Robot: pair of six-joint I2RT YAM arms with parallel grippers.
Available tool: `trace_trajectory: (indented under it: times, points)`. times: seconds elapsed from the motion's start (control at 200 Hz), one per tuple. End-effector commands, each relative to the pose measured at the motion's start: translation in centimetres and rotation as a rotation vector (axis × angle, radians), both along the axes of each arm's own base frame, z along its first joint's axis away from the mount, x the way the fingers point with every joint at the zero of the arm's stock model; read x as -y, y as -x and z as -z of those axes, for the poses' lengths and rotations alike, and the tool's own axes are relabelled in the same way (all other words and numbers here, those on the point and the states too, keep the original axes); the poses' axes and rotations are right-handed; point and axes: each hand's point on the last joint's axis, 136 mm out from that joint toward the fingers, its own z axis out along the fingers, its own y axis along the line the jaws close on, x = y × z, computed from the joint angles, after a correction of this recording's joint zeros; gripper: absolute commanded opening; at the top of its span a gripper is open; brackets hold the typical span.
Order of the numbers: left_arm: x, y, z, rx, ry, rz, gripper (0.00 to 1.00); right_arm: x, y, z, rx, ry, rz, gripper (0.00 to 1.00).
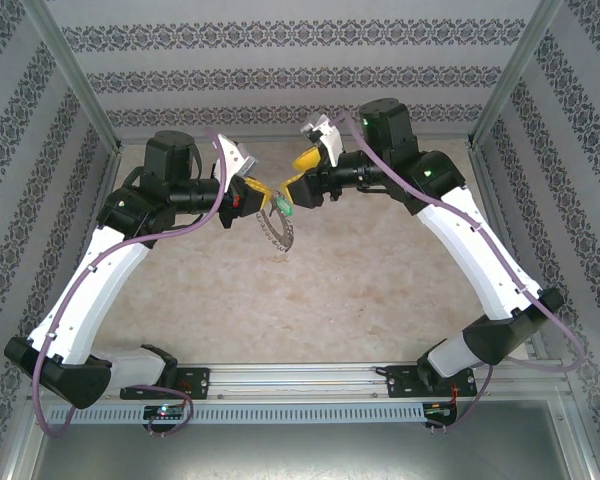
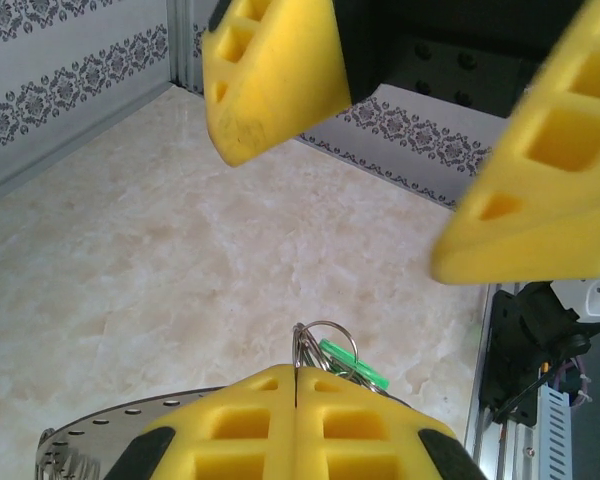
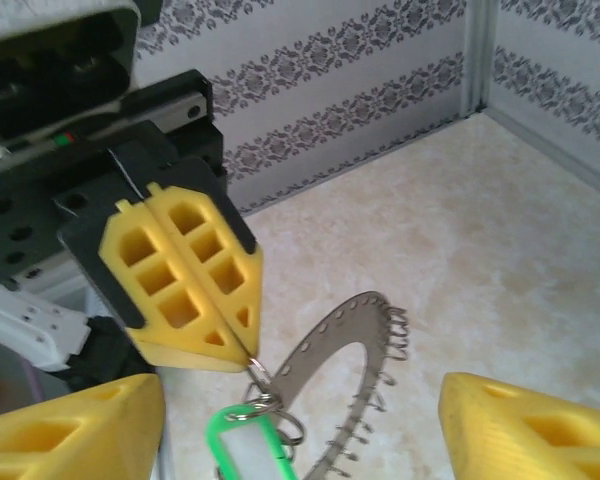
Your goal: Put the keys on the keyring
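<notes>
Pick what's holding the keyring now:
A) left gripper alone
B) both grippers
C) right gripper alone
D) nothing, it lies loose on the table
A: the left gripper is pinched shut on the keyring, while the right gripper has its fingers spread wide on either side, touching nothing.

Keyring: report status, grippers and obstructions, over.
Left gripper shut on small wire ring. Right gripper open, holding nothing. Keyring and green key meet at that ring. Nothing in the way.

Left gripper [image 2: 296, 375] clamped, right gripper [image 3: 300, 425] wide.
</notes>
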Motion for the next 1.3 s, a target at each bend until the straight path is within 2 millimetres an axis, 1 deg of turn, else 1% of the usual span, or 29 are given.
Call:
trace_trajectory:
  times: [0.0,0.055,0.12,0.26,0.335,0.425,0.515,0.62,0.699,0.759,0.834,0.904,1.059,1.149,1.264,1.299]
  points:
    - [0.2,1.3,-2.1,0.069,0.018,0.039,0.00,-0.2,1.5,-0.6,-0.021,-0.039,-0.069,0.82]
    - [0.2,1.3,-2.0,0.067,0.017,0.038,0.00,-0.5,1.7,-0.2,-0.034,-0.031,-0.070,0.84]
    - [0.2,1.3,-2.0,0.068,0.019,0.038,0.00,-0.8,2.0,0.4,-0.037,-0.012,-0.068,0.84]
    - [0.2,1.4,-2.1,0.070,0.021,0.039,0.00,-1.1,3.3,2.4,-0.052,0.061,-0.093,0.79]
    - [0.2,1.4,-2.2,0.069,0.025,0.039,0.00,-1.2,4.0,3.0,-0.051,0.087,-0.113,0.74]
    - [0.2,1.4,-2.3,0.069,0.029,0.038,0.00,-1.5,4.5,3.5,-0.050,0.107,-0.126,0.67]
    - [0.2,1.5,-2.3,0.068,0.033,0.040,0.00,-1.8,4.3,4.3,-0.047,0.139,-0.120,0.59]
    - [0.2,1.5,-2.5,0.070,0.036,0.040,0.00,-2.1,4.2,4.9,-0.047,0.169,-0.120,0.55]
    - [0.2,1.5,-2.5,0.070,0.036,0.040,0.00,-2.1,4.0,5.3,-0.045,0.183,-0.117,0.44]
    - [0.2,1.5,-2.4,0.069,0.036,0.039,0.00,-2.2,3.8,5.1,-0.034,0.180,-0.118,0.39]
    - [0.1,1.6,-2.4,0.069,0.037,0.037,0.00,-2.4,3.7,4.9,-0.025,0.175,-0.117,0.38]
    - [0.1,1.6,-2.5,0.072,0.038,0.037,0.00,-2.4,3.4,4.9,-0.022,0.182,-0.107,0.33]
    - [0.1,1.5,-2.4,0.070,0.036,0.032,0.00,-2.4,2.9,4.9,-0.010,0.189,-0.095,0.19]
    - [0.1,1.5,-2.3,0.072,0.035,0.033,0.00,-2.2,2.8,4.7,0.000,0.188,-0.090,0.07]
    - [0.0,1.5,-2.3,0.075,0.034,0.034,0.00,-2.0,2.6,4.6,0.007,0.186,-0.080,0.00]
    - [0.1,1.4,-2.3,0.075,0.033,0.034,0.00,-1.9,2.6,4.5,0.007,0.185,-0.077,0.00]
